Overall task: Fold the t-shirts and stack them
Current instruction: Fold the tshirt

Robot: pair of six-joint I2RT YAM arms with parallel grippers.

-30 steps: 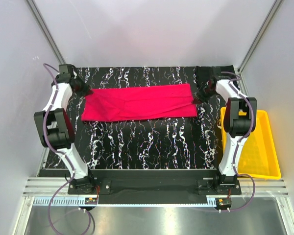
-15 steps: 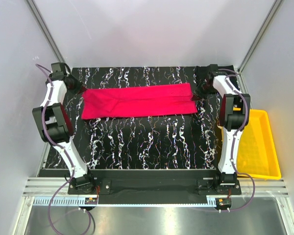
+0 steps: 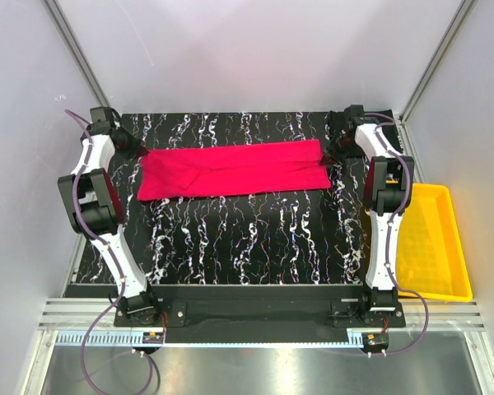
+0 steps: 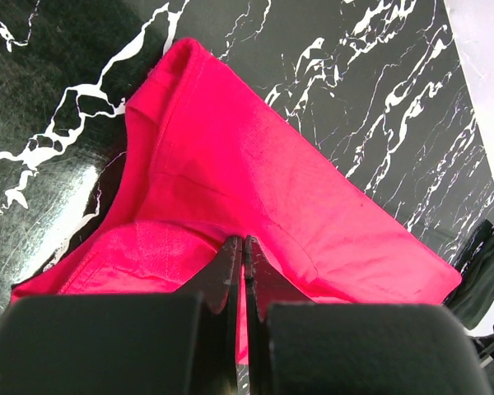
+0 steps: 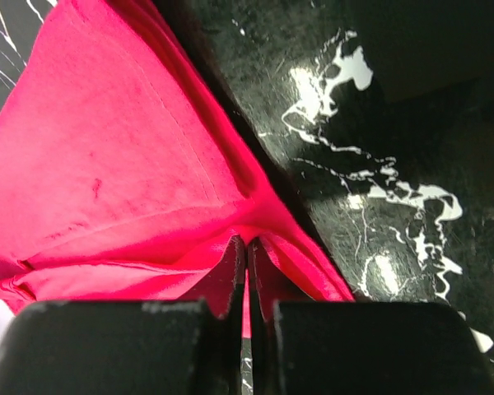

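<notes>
Black white-veined counter (image 3: 247, 239), far half: left jaws clamp the left end of one red t-shirt (image 3: 230, 169), stretched flat as a band; right jaws clamp its right end. One yellow tray (image 3: 432, 247) sits off the counter's right side.

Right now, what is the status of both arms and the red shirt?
Left fingers shut on left end of crimson-red cloth t-shirt. Right fingers shut on right end. Shirt stretched between them. Yellow plastic tray apart, at right.
</notes>
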